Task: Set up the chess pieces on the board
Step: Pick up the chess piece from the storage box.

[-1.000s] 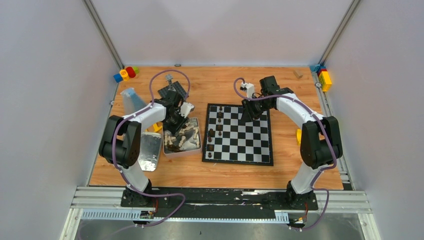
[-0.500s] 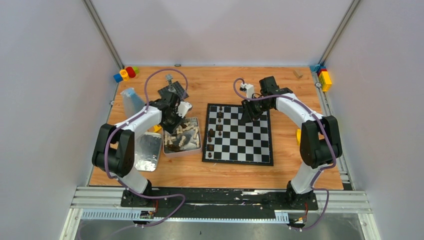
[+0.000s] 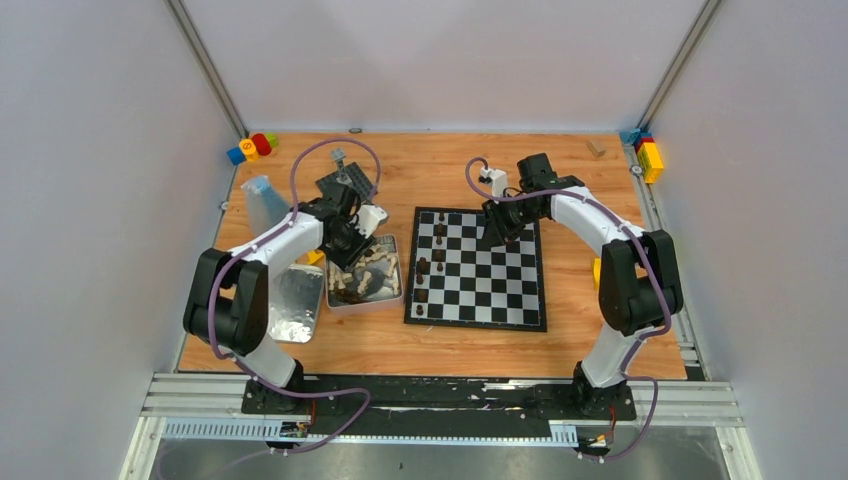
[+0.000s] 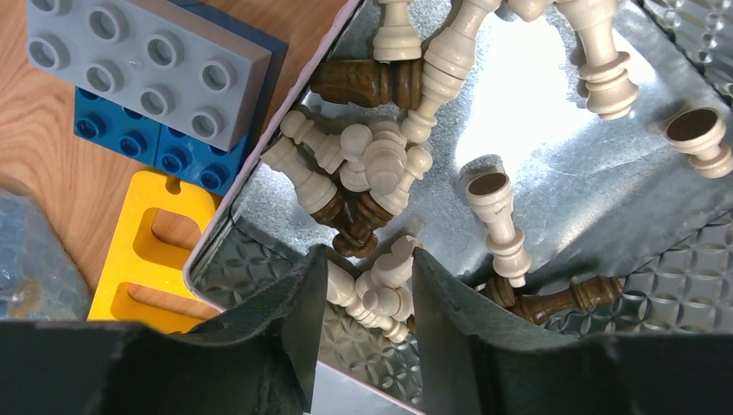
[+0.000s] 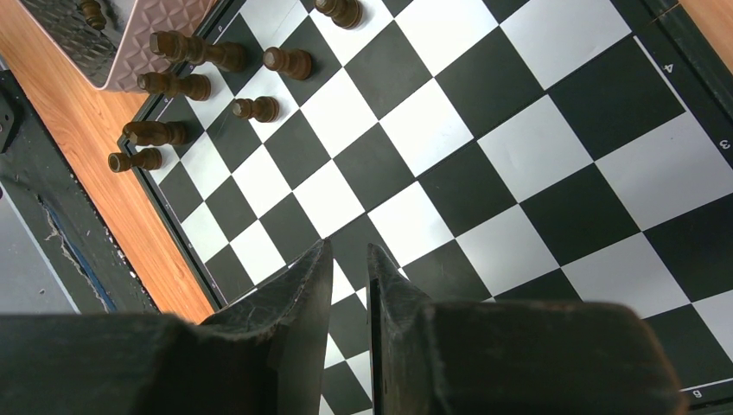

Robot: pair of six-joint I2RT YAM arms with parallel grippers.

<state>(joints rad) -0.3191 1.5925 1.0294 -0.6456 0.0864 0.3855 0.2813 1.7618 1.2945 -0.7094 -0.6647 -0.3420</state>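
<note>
The board [image 3: 476, 323] lies at the table's middle, with several dark brown chess pieces [image 3: 422, 268] standing along its left columns; they also show in the right wrist view [image 5: 194, 52]. Many cream and dark pieces [image 4: 372, 160] lie heaped in the metal tin [image 3: 365, 308] left of the board. My left gripper [image 3: 350, 247] is down inside the tin, open, with cream pieces [image 4: 380, 285] lying between its fingers [image 4: 363, 259]. My right gripper [image 3: 496, 232] hovers over the board's far squares [image 5: 536, 147], its fingers [image 5: 350, 252] nearly together with nothing between them.
The tin's lid [image 3: 296, 300] lies left of the tin. A dark grey baseplate [image 3: 345, 182] and a bluish cup [image 3: 262, 200] stand behind. Grey [image 4: 138, 65], blue [image 4: 130, 138] and yellow [image 4: 147, 251] bricks lie beside the tin. Coloured bricks sit at both back corners [image 3: 250, 147] [image 3: 648, 155].
My left arm's elbow has swung left and its gripper has shifted slightly within the tin. My right arm has barely moved.
</note>
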